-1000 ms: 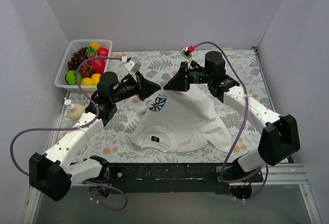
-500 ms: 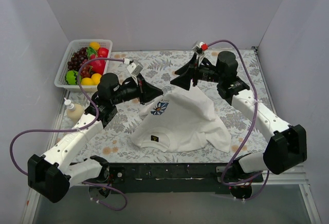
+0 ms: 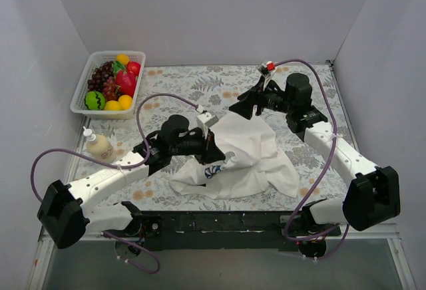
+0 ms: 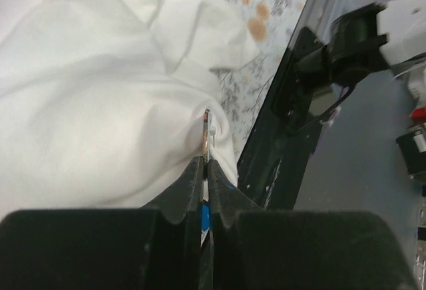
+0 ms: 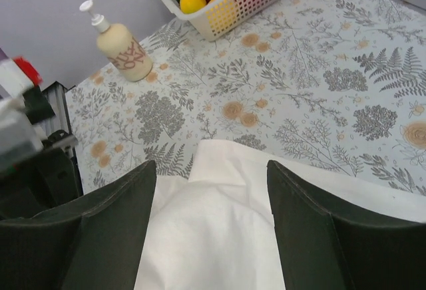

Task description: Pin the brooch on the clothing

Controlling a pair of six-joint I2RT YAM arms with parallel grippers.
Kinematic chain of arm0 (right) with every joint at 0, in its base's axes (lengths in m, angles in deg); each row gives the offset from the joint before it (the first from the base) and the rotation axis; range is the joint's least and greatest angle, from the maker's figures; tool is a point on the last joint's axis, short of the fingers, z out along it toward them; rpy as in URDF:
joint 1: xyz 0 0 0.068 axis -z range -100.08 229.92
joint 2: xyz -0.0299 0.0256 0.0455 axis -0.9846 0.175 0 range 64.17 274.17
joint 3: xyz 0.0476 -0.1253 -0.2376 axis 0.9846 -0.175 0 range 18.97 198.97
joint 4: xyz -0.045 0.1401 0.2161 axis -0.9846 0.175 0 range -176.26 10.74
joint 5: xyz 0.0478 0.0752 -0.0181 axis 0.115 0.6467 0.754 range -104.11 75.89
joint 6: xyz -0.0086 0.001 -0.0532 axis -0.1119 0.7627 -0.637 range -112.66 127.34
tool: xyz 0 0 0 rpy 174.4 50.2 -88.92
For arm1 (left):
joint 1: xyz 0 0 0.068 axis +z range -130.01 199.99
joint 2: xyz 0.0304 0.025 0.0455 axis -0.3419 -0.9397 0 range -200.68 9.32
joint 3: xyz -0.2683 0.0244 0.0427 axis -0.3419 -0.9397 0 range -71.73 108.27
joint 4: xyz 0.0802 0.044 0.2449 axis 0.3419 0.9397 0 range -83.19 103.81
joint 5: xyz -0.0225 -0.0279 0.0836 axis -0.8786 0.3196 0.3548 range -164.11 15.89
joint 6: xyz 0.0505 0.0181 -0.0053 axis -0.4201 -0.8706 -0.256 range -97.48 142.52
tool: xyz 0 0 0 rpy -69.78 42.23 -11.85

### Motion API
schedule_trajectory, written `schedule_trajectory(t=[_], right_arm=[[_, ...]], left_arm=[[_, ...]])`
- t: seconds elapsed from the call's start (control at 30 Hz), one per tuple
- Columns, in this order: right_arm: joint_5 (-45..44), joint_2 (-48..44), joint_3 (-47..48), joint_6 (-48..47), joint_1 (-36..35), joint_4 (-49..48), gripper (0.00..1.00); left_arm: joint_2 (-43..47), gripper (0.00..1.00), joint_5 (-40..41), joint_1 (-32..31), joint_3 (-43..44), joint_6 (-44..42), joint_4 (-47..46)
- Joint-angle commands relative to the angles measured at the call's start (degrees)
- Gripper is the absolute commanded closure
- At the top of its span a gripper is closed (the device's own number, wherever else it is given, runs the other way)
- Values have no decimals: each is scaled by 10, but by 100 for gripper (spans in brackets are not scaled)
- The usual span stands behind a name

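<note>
The white clothing lies crumpled mid-table, its front folded over so that the blue flower print faces the near edge. My left gripper hangs over that fold, shut. In the left wrist view a thin gold-edged disc, the brooch, sticks out edge-on past the shut left gripper, against the white cloth; a bit of blue shows between the jaws. My right gripper hovers open above the shirt's far edge; in its own view the right gripper holds nothing, with the cloth below.
A white basket of toy fruit stands at the far left corner; the right wrist view also shows the basket. A soap bottle stands near the left wall. The black rail runs along the near edge.
The right gripper opened, let go of the shirt and moved slightly to the right. The left gripper swung toward the near edge, dragging the shirt's front and folding it over.
</note>
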Motion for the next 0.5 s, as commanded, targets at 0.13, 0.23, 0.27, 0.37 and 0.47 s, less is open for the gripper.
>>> schedule_trajectory(t=[0.13, 0.23, 0.27, 0.37, 0.47], right_arm=[[-73, 9, -16, -26, 4, 52, 25], [-108, 18, -16, -28, 6, 72, 25], [-122, 20, -17, -28, 8, 78, 25], [-145, 29, -17, -26, 14, 81, 24], [-159, 43, -11, -21, 25, 82, 24]], left_arm=[[-67, 100, 127, -98, -2, -23, 90], [-82, 78, 143, -105, 11, -27, 103], [-81, 47, 153, -104, 13, -24, 102], [-74, 2, 205, -103, 28, -10, 93], [-68, 2, 246, -90, 50, -2, 80]])
